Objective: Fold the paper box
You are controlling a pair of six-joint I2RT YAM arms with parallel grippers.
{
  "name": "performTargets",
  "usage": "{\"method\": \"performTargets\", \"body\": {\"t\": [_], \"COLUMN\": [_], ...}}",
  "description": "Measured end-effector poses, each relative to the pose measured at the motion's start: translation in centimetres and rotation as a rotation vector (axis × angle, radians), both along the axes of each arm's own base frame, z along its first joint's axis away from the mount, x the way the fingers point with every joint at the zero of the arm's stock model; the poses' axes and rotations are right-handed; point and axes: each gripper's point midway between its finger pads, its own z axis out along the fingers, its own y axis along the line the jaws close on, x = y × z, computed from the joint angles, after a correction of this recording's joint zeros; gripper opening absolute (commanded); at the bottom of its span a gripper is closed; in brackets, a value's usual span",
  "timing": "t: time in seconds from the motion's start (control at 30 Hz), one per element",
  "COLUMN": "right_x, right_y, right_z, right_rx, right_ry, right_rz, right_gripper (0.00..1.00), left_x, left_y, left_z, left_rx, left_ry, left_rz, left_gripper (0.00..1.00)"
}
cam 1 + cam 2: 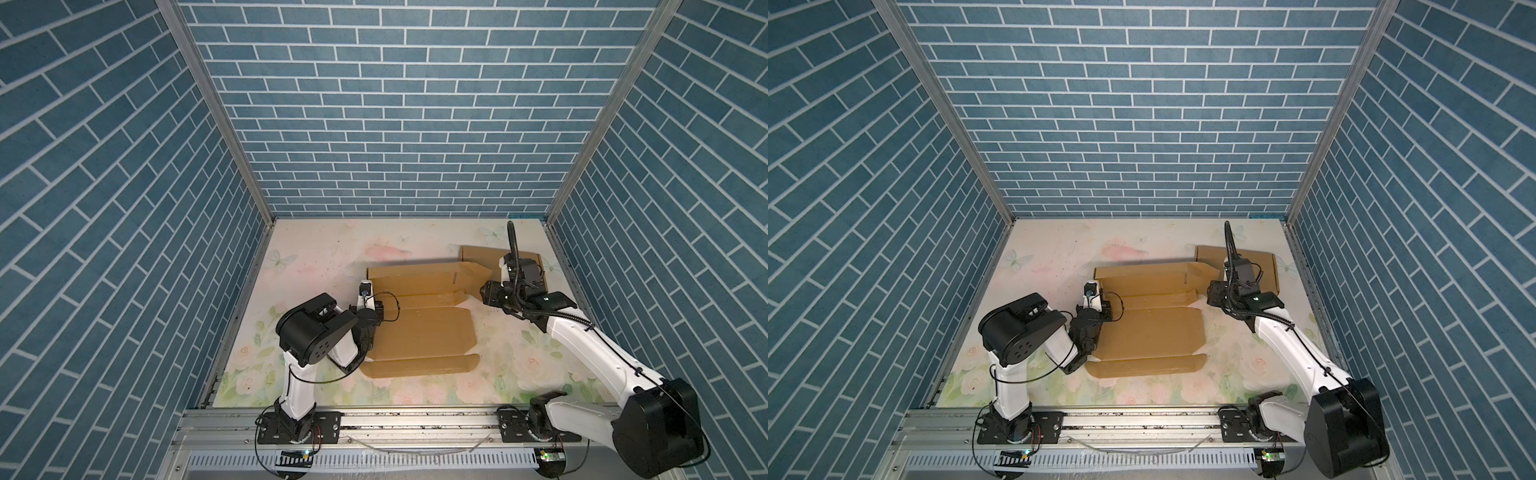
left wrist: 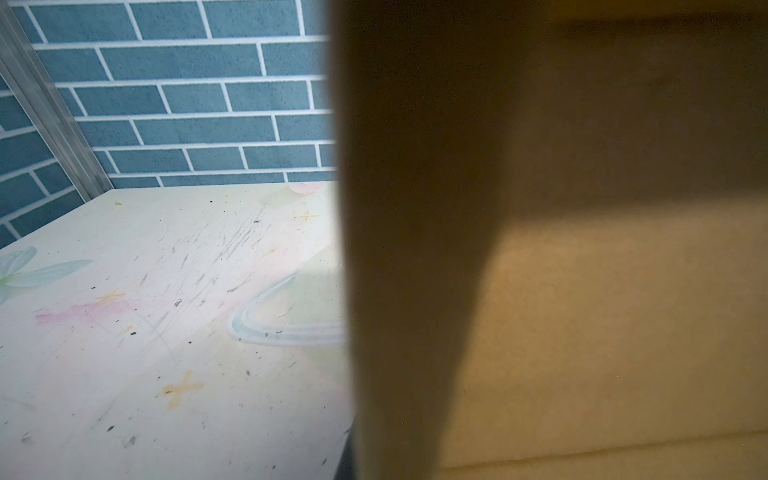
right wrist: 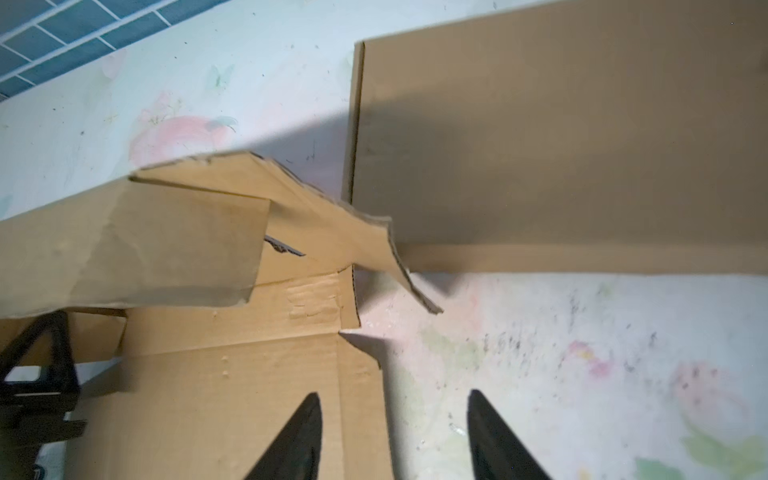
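On the table (image 1: 316,257) the paper box (image 1: 428,328) lies mostly flat, central, empty, far panel raised; spare cardboard (image 1: 478,253) sits far right. The left gripper (image 1: 379,312) is closed at its left edge, hold unclear. The right gripper (image 3: 395,415) hangs empty, jaws parted, over the right edge. I'd pin one side, then lift flaps along their scores.

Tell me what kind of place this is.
Likely a purpose-built robot test cell, not a real room: brick-print wall panels in an aluminium frame, a floral-print tabletop, and a left arm and right arm bolted to a rail at its front edge.
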Motion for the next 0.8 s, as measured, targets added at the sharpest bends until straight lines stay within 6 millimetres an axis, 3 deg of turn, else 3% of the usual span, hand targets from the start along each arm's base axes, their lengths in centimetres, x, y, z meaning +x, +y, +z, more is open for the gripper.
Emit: {"method": "performTargets", "body": {"t": [0.13,0.23,0.37,0.47,0.53,0.8], "right_x": [1.0,2.1,3.2,3.0,2.8,1.6], "right_y": [-0.2,0.2,1.8,3.0,3.5,4.0], "right_z": [-0.2,-0.7,-0.9,-0.7,-0.5,2.1], "right_rx": [-0.125,-0.193,-0.226,-0.216,-0.213,-0.176], "right_ry": [-0.037,-0.053,-0.076,-0.097,-0.113,-0.178], "right_rz": [0.116,0.215,0.363,0.463,0.51,0.546], "right_gripper": [0.64,0.58,0.34,0.12,0.03,0.0], "left_x": [0.0,0.0,0.0,0.0,0.0,0.0], "left_y": [0.0,0.0,0.0,0.0,0.0,0.3], "left_z": [0.0,0.0,0.0,0.0,0.0,0.0], "left_rx": [0.0,0.001,0.001,0.002,0.002,-0.01], "left_ry": [0.0,0.0,0.001,0.001,0.001,0.001], "left_rz": [0.0,-0.001,-0.001,0.0,0.002,0.021], "left_gripper": [0.0,0.0,0.0,0.0,0.0,0.0]}}
